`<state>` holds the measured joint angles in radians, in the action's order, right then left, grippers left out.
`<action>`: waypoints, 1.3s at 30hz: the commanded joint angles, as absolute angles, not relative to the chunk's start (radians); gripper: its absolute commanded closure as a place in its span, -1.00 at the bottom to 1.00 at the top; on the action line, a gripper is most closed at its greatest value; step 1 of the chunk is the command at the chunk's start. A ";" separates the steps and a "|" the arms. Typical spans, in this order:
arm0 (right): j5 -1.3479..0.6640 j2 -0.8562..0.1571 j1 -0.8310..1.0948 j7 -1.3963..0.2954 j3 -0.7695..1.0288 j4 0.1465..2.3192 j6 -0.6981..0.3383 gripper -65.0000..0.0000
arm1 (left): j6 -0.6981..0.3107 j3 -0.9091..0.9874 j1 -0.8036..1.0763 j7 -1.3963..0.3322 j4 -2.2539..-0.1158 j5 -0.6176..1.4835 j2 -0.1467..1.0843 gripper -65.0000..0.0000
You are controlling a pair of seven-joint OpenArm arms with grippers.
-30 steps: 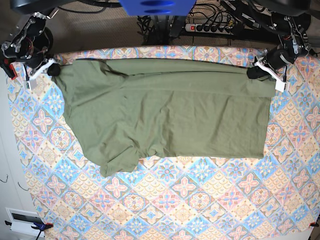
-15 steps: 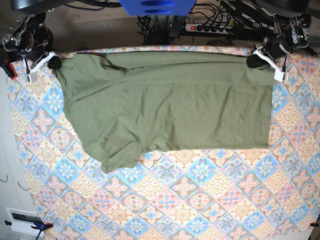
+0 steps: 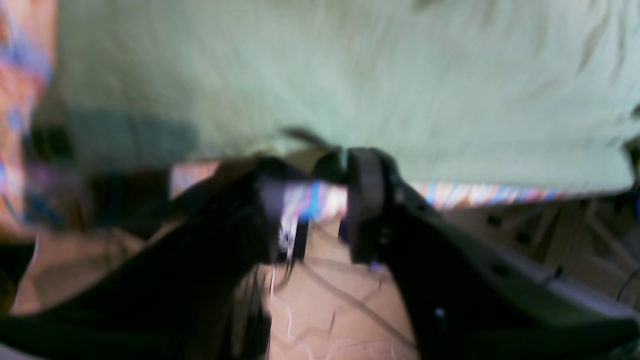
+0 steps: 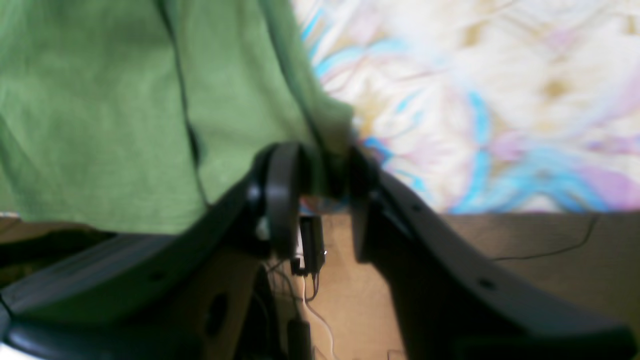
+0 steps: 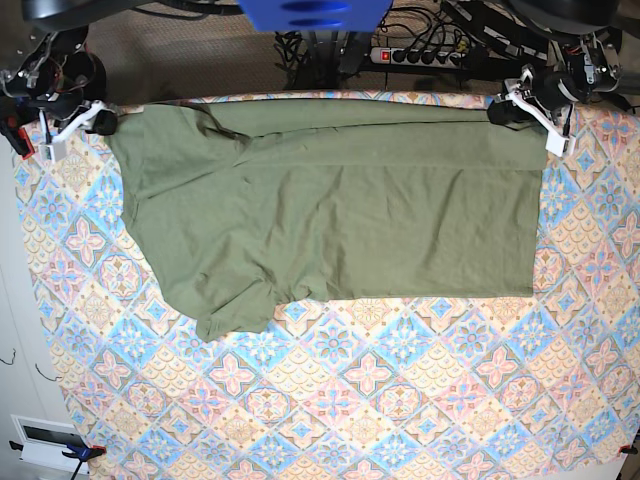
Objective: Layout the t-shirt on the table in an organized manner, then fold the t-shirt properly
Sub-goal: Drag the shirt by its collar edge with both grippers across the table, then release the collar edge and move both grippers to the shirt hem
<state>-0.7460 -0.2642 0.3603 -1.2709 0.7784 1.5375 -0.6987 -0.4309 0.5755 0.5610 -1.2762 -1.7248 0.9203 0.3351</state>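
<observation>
The plain olive-green cotton t-shirt (image 5: 330, 210) lies long-axis left-to-right on the tile-print bench (image 5: 400, 400); left gripper (image 5: 512, 108) and right gripper (image 5: 100, 120), jaws parted, bracket its far corners.

left tool (image 3: 320, 172) motion-blurred, t-shirt (image 3: 350, 80) cut off by frame edges

The desk (image 5: 400, 420) lies bare along its near edge; the t-shirt (image 5: 340, 215) covers the far half, short of both side edges.
</observation>
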 commanded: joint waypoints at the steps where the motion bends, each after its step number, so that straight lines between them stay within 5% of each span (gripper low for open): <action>1: -0.760 -0.285 0.360 -1.256 0.800 1.555 -0.698 0.46 | -0.438 0.584 0.573 -1.276 -1.768 0.941 0.351 0.18; 18: -0.756 -0.291 0.354 -1.256 0.852 1.779 -0.698 0.46 | -0.435 0.753 0.541 -1.277 -1.946 1.015 0.358 0.06; 28: -0.657 -0.289 0.171 -1.259 0.685 1.797 -0.698 0.46 | -0.435 0.822 0.275 -1.279 -1.923 0.888 0.375 0.05; 39: -0.363 -0.268 -0.096 -1.218 0.401 1.756 -0.698 0.46 | -0.435 0.625 -0.165 -1.247 -1.488 0.556 0.374 0.05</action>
